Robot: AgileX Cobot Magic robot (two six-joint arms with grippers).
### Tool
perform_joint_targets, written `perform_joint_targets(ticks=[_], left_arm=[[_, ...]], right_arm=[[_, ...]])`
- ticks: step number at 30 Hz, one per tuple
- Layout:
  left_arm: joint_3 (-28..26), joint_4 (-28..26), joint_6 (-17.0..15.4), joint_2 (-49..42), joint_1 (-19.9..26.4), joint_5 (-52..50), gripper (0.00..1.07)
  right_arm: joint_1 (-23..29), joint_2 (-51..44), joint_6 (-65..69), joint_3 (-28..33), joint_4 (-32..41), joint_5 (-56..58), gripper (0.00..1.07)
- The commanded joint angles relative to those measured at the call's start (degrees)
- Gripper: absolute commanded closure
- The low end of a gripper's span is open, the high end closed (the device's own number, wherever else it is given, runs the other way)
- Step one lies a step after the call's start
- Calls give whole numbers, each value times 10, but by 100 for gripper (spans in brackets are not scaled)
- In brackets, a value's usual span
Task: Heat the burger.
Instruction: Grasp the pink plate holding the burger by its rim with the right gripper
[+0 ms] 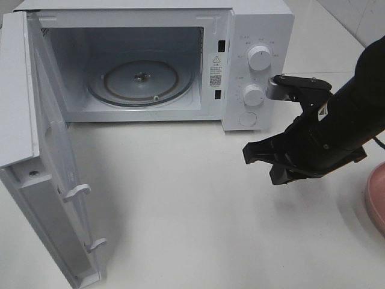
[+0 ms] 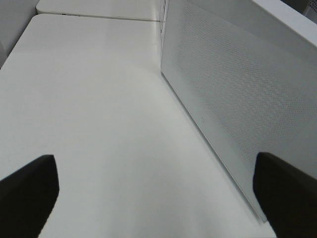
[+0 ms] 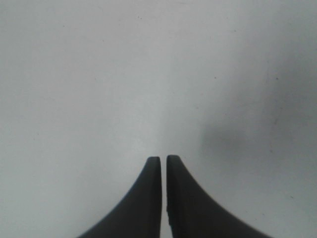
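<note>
Left pincer (image 2: pixel 156 191) wide open, empty, beside microwave (image 2: pixel 233 94) wall. Door (image 1: pixel 42 174) open, turntable (image 1: pixel 141 81) bare. Right pincer (image 3: pixel 164 161) all but closed, empty, over tabletop (image 1: pixel 180 198). Pink plate (image 1: pixel 376 198) far right; burger not in view, so loading, closing and heating all remain

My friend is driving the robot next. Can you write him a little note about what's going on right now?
Left gripper: open, empty, beside the microwave.
Right gripper: shut, empty, over the table in front of the knobs.
Burger: not in any view; only a pink plate edge shows at far right.
Done: door open, glass tray bare.
Left: put the burger in, shut the door, start heating.
</note>
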Motion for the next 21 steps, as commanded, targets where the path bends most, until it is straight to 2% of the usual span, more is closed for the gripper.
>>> perform_joint_targets(ticks=[1,2,3,4,5,6,7,8,9,10,11,12,17,21], left_arm=[[2,-5,-1,-8,-3,-8,7],[2,-5,-1,-8,-3,-8,7],[2,-5,-1,-8,-3,-8,7],[2,-5,-1,-8,-3,-8,7],[2,-5,-1,-8,-3,-8,7],[2,-5,-1,-8,-3,-8,7],[2,-5,-1,-8,-3,-8,7],[2,-5,-1,-8,-3,-8,7],[2,-5,-1,-8,-3,-8,7],[2,-5,-1,-8,-3,-8,7],[2,-5,-1,-8,-3,-8,7],[2,-5,-1,-8,-3,-8,7],[2,-5,-1,-8,-3,-8,7],[2,-5,-1,-8,-3,-8,7]], right_arm=[[-3,-37,-6,-2,-48,56,89],[-3,-37,-6,-2,-48,56,89],[-3,-43,-6,-2,-57,62,84],[-3,-54,-6,-2,-71,78,72],[-3,-54,-6,-2,-71,78,72],[-3,-60,-6,-2,-83,84,63],[-3,-69,-6,-2,-96,95,42],[-3,-69,-6,-2,-96,95,42],[-3,-72,-6,-2,-103,97,33],[-3,-72,-6,-2,-103,97,33],[-3,-73,-6,-2,-115,108,15],[-3,-73,-4,-2,-121,129,5],[-5,-73,1,-2,-126,167,6],[-34,-73,7,-2,-128,183,7]])
